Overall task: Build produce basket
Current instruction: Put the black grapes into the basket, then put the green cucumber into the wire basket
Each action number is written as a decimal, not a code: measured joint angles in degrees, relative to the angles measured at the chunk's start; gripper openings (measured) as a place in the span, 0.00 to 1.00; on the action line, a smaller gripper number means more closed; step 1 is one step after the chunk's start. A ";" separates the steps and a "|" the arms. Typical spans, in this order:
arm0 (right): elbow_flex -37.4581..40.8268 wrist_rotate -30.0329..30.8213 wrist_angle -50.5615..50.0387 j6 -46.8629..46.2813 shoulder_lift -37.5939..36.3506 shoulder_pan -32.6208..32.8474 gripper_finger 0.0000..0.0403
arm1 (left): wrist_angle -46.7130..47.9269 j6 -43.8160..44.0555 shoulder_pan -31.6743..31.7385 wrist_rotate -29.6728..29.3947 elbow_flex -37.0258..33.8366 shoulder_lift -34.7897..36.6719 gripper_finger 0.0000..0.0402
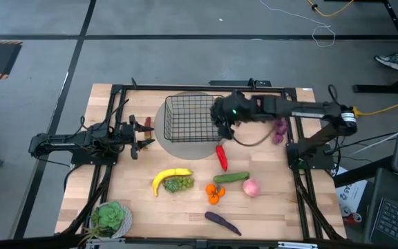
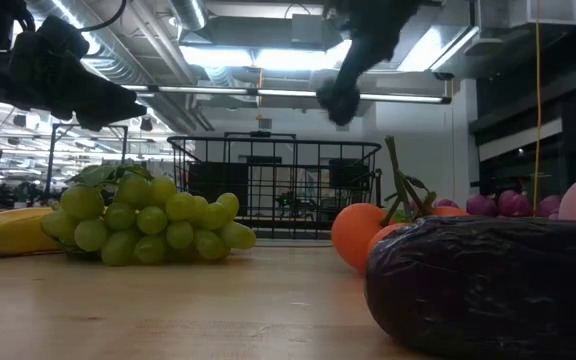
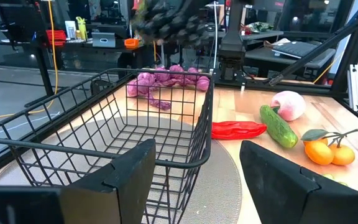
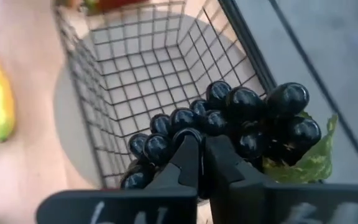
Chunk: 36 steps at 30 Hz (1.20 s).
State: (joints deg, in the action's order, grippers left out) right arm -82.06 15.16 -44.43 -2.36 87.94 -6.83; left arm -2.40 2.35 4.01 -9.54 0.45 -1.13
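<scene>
Black wire basket (image 1: pixel 192 117) upright, empty; dark grape bunch (image 4: pixel 241 124) held above its rim; other produce (image 1: pixel 216 181) on table.

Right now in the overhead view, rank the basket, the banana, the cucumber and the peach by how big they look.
1. Basket, far the largest.
2. Banana.
3. Cucumber, slightly shorter than the banana.
4. Peach, smallest.

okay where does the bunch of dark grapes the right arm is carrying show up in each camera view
High view: hidden under the right gripper, at the basket's right edge.
Low view: the dark grapes hang blurred, top centre, above the basket.
Left wrist view: top, above the basket's far rim.
Right wrist view: centre, clamped in shut jaws.
Shared landmark: the black wire basket.
</scene>
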 joint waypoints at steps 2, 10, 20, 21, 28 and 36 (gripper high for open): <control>0.03 -3.22 0.92 1.13 2.04 -2.14 0.00 | 0.01 0.02 0.00 0.00 0.00 0.00 0.57; 0.07 -8.26 4.06 4.58 11.17 -6.40 0.00 | 0.00 0.02 -0.02 0.00 0.01 0.01 0.57; 0.13 -10.41 3.60 3.82 16.87 -8.39 0.05 | 0.01 0.02 -0.02 0.00 0.00 0.00 0.57; 0.13 -10.30 3.67 3.99 16.85 -8.39 0.08 | 0.00 0.02 -0.01 0.00 0.00 0.00 0.57; 0.13 -10.28 3.91 4.12 16.52 -8.32 0.24 | 0.01 0.02 0.00 0.00 0.00 0.00 0.57; 0.08 -10.28 3.73 4.14 16.52 -8.32 0.30 | 0.01 0.01 0.00 0.00 0.00 0.00 0.57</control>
State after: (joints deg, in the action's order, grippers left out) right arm -81.98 4.89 -40.71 1.78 104.47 -15.16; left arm -2.39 2.36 4.01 -9.54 0.45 -1.13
